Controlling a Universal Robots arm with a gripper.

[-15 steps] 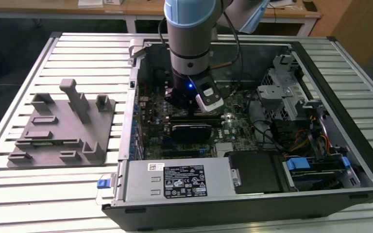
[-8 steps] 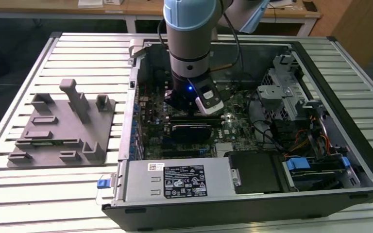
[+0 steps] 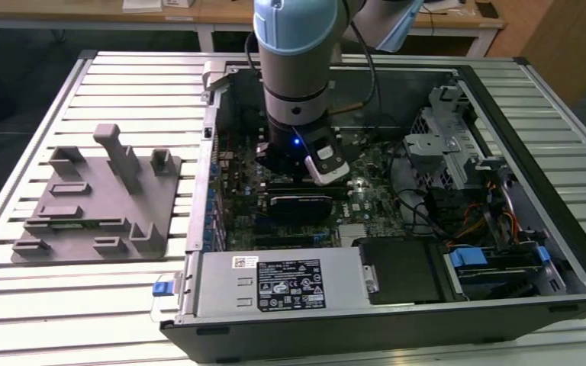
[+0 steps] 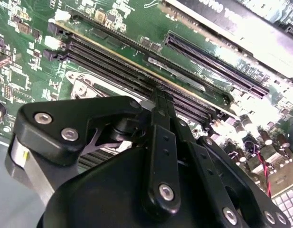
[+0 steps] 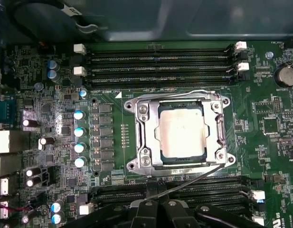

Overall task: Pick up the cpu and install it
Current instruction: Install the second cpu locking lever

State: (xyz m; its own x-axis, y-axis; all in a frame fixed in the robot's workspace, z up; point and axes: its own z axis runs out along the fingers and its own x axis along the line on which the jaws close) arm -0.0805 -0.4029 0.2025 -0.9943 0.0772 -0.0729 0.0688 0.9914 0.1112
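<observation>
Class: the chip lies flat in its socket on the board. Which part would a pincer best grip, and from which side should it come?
Probably its two opposite thin edges, coming straight down from above. The chip lies flat with its metal top up, and the socket frame hugs its sides.

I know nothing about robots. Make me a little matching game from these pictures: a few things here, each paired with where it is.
Things:
1. cpu
2. grey fixture
3. robot arm
4. memory slots

Places:
A. on the slatted table, outside the computer case
B. reaching down into the open case
C. inside the metal socket frame
D. long dark rows beside the socket

Pairs: 1-C, 2-A, 3-B, 4-D
</observation>
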